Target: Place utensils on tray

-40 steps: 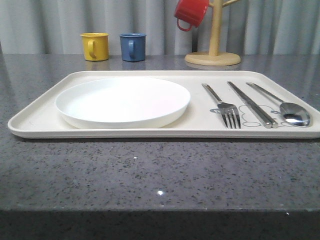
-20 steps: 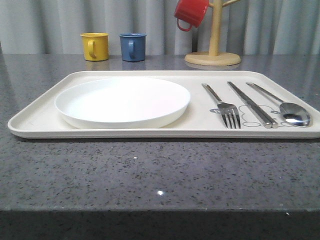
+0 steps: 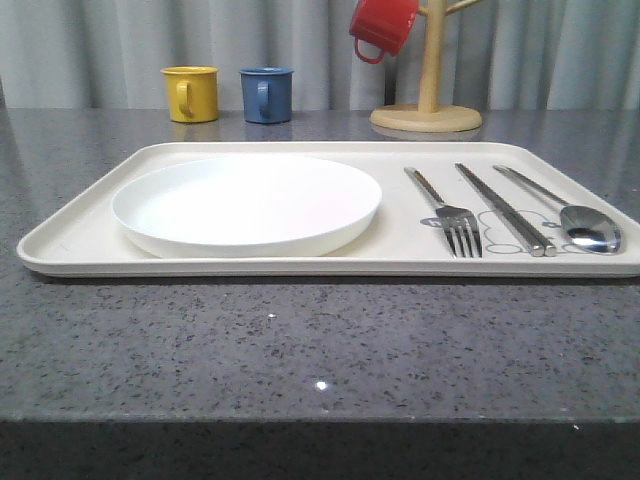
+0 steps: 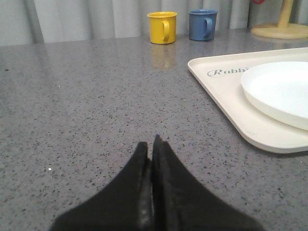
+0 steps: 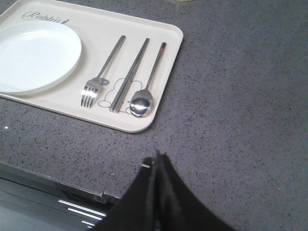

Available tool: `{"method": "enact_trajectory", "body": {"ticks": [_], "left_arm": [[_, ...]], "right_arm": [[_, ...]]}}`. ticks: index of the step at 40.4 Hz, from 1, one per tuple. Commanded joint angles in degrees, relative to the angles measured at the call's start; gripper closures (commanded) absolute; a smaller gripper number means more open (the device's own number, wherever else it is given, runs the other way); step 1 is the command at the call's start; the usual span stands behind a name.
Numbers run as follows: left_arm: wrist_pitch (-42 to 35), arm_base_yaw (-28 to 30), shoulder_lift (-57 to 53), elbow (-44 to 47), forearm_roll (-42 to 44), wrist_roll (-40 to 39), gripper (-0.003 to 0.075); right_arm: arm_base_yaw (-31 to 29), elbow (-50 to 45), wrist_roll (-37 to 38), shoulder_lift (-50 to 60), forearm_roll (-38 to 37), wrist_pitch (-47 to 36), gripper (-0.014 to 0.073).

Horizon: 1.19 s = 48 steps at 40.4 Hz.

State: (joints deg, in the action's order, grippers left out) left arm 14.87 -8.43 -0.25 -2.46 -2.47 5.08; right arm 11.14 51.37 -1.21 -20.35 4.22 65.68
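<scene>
The cream tray (image 3: 90, 235) lies across the grey counter. On its right part rest the silver utensils side by side: a fork (image 3: 452, 218), a pair of chopsticks (image 3: 503, 208) and a spoon (image 3: 578, 218). The right wrist view looks down on the same fork (image 5: 98, 80), chopsticks (image 5: 129, 77) and spoon (image 5: 146, 94) on the tray (image 5: 163, 36). My right gripper (image 5: 155, 161) is shut and empty over bare counter near the table's front edge, off the tray's corner. My left gripper (image 4: 149, 144) is shut and empty above the counter beside the tray (image 4: 226, 103).
A round white plate (image 3: 246, 202) fills the tray's left part. At the back stand a yellow mug (image 3: 190, 92), a blue mug (image 3: 266, 93) and a wooden mug tree (image 3: 427, 105) holding a red mug (image 3: 382, 27). The table's front edge (image 5: 57, 180) is close to my right gripper.
</scene>
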Motion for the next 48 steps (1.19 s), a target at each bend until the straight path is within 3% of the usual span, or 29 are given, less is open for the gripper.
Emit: {"method": "enact_trajectory", "body": {"ticks": [1,6,11,41,48], "left_arm": [[-6.54,0.2,-1.24,-0.13,2.47,-5.79,0.074],[-13.25,0.2,-1.24,3.49,5.31,-8.27,0.074],[-14.87,0.2,-1.24,3.66,5.06,-8.27,0.074],[-14.87,0.2,-1.24,3.66,5.06,-8.27,0.074],[-14.87,0.2,-1.24,3.66,5.06,-8.27,0.074]], "right_arm": [[-0.05,1.16,-0.4,-0.69,-0.21,-4.14,0.0661],[-0.05,1.16,-0.4,-0.75,-0.21,-4.13,0.0661],[-0.05,1.16,-0.4,-0.75,-0.21,-4.13,0.0661],[-0.05,1.16,-0.4,-0.75,-0.21,-4.14,0.0661],[-2.84,-4.82,-0.4,3.54,-2.87,-10.74,0.0661]]}}
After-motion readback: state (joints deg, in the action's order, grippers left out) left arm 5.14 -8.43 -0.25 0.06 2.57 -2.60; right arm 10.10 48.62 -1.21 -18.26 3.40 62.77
